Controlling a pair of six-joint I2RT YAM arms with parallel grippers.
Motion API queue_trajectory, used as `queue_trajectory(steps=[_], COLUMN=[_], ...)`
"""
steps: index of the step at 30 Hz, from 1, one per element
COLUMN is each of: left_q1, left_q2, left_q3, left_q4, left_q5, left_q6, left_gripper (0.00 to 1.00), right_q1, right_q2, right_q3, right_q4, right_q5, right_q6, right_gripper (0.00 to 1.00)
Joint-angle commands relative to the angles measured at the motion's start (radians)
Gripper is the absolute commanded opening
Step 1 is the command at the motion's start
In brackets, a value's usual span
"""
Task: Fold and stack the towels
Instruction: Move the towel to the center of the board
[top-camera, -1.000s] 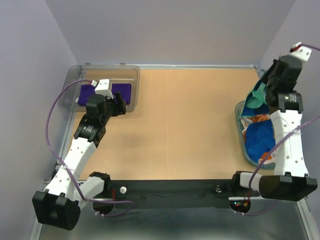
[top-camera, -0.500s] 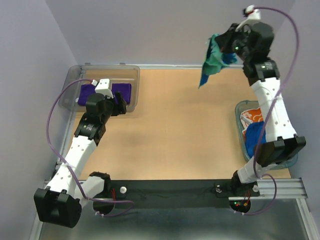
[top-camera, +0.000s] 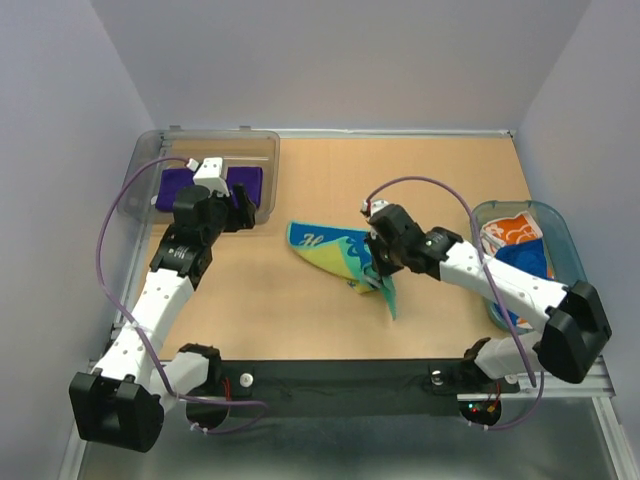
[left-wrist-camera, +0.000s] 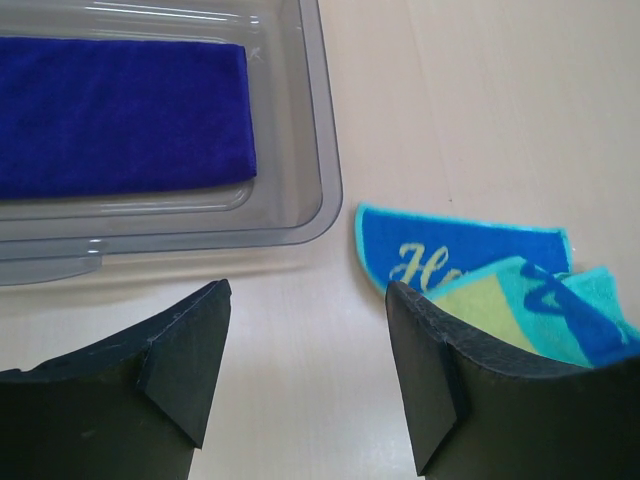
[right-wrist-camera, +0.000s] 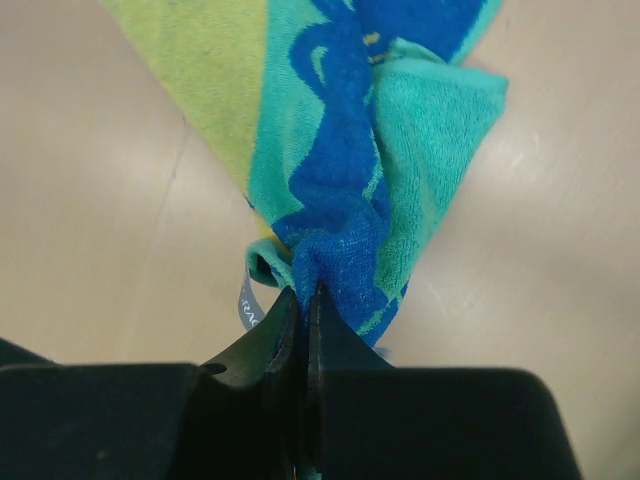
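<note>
Walls (top-camera: 60, 120) of plain lavender enclose the tan table (top-camera: 400, 170) on three sides. At far left, a clear grey bin (top-camera: 265, 150) holds the folded purple towel (top-camera: 175, 187), with the left gripper (top-camera: 240, 210) just beside its near right corner, jaws wide and empty. At centre, the right gripper (right-wrist-camera: 305, 300) clamps a bunched edge of the blue-and-yellow towel (top-camera: 335, 250) lying on the table; the teal basket (top-camera: 478, 215) at right holds the blue towel (top-camera: 525, 262) and the orange-flowered towel (top-camera: 510, 230).
</note>
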Motion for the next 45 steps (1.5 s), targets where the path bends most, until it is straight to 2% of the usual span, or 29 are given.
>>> queue_trajectory(steps=[1,5,9,10,13,16,18,22,26,28,32,36,37,38,39,41,42,44,45], left_q1=[0.003,0.003,0.003,0.003,0.003,0.002,0.002,0.002,0.002,0.002,0.002,0.000,-0.001,-0.004,-0.006,-0.010,-0.010,-0.012,-0.012], left_q2=[0.001,0.005,0.005,0.005,0.009,0.009,0.009,0.012,0.031,0.038,0.054,0.071,0.076,0.081,0.090,0.100,0.105,0.105,0.105], left_q3=[0.014,0.010,0.005,0.007,0.005,0.006,0.007,0.007,0.010,0.013,0.016,0.017,0.017,0.019,0.022,0.025,0.026,0.028,0.028], left_q4=[0.053,0.053,0.051,0.048,0.042,0.036,0.036,0.035,0.033,0.030,0.025,0.024,0.024,0.024,0.024,0.022,0.021,0.021,0.021], left_q5=[0.054,0.049,0.042,0.042,0.028,0.020,0.020,0.035,0.068,0.080,0.103,0.143,0.143,0.155,0.158,0.173,0.175,0.174,0.160], left_q6=[0.014,0.015,0.015,0.015,0.019,0.020,0.020,0.019,0.019,0.019,0.023,0.028,0.031,0.031,0.034,0.035,0.035,0.034,0.034], left_gripper=[0.75,0.75,0.75,0.75,0.75,0.75,0.75,0.75,0.75,0.75,0.75,0.75,0.75,0.75,0.75,0.75,0.75,0.75,0.75], right_q1=[0.034,0.038,0.040,0.040,0.038,0.037,0.038,0.037,0.038,0.038,0.040,0.054,0.054,0.061,0.064,0.064,0.066,0.067,0.066], right_q2=[-0.082,-0.068,0.030,0.070,0.107,0.106,0.074,-0.054,-0.178,-0.201,-0.189,-0.175,-0.175,-0.175,-0.171,-0.169,-0.171,-0.183,-0.180], right_q3=[-0.025,0.070,0.362,0.486,0.674,0.723,0.699,0.477,0.203,0.135,0.007,-0.091,-0.103,-0.109,-0.114,-0.099,-0.061,0.031,0.065], right_q4=[-0.041,-0.009,-0.003,0.010,0.065,0.154,0.157,0.154,0.021,-0.045,-0.243,-0.315,-0.315,-0.323,-0.325,-0.331,-0.332,-0.331,-0.326], right_q5=[0.070,0.101,0.254,0.374,0.603,0.769,0.817,0.842,0.768,0.710,0.465,0.255,0.254,0.195,0.162,0.071,0.049,0.029,0.035], right_q6=[0.150,0.086,-0.035,-0.074,-0.114,-0.163,-0.168,-0.108,0.064,0.122,0.318,0.388,0.394,0.394,0.380,0.344,0.330,0.291,0.276], right_gripper=[0.01,0.01,0.01,0.01,0.01,0.01,0.01,0.01,0.01,0.01,0.01,0.02,0.05,0.09,0.22,0.36,0.49,0.60,0.61])
